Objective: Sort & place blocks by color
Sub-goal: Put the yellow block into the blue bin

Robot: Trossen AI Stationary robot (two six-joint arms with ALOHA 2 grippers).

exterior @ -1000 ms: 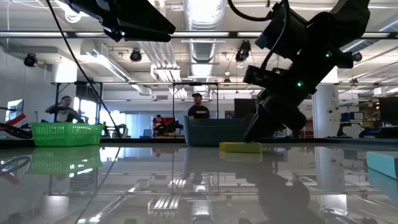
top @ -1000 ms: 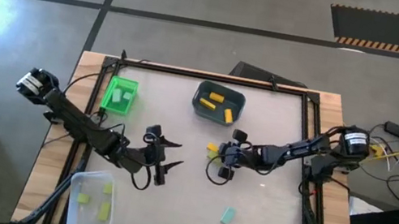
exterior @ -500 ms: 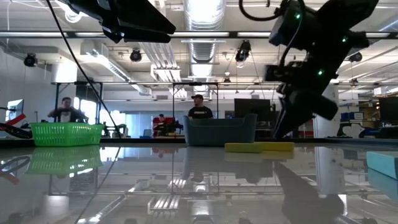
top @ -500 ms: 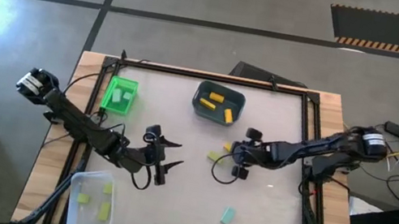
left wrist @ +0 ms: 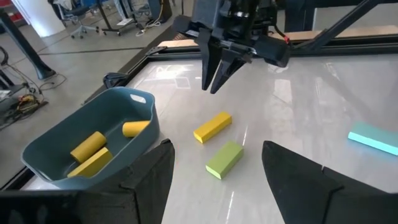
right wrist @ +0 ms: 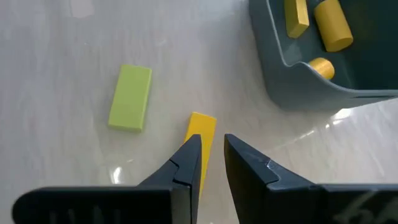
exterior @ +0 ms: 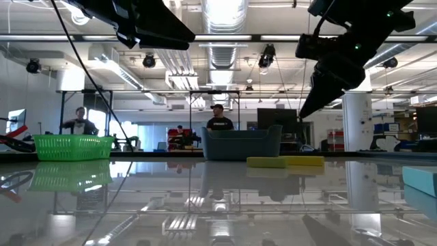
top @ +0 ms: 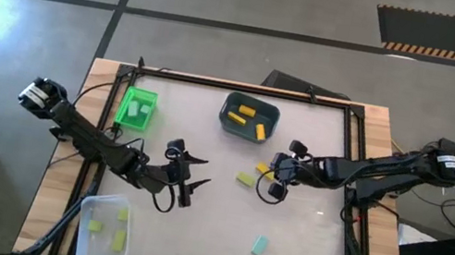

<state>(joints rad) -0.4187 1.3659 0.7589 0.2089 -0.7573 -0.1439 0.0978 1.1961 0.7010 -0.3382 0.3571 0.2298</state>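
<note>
From above, the right gripper hung over a yellow bar and lime bar lying close together on the desk; a skewed descent could have nudged either aside.

In its wrist view, the fingers were nearly closed, grasping nothing.

The left gripper, fingers released, waited.

The grey bin held yellow pieces.

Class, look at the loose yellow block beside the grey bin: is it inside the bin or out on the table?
Out. The yellow block lies flat on the table, beside the grey bin, below the right gripper.
</note>
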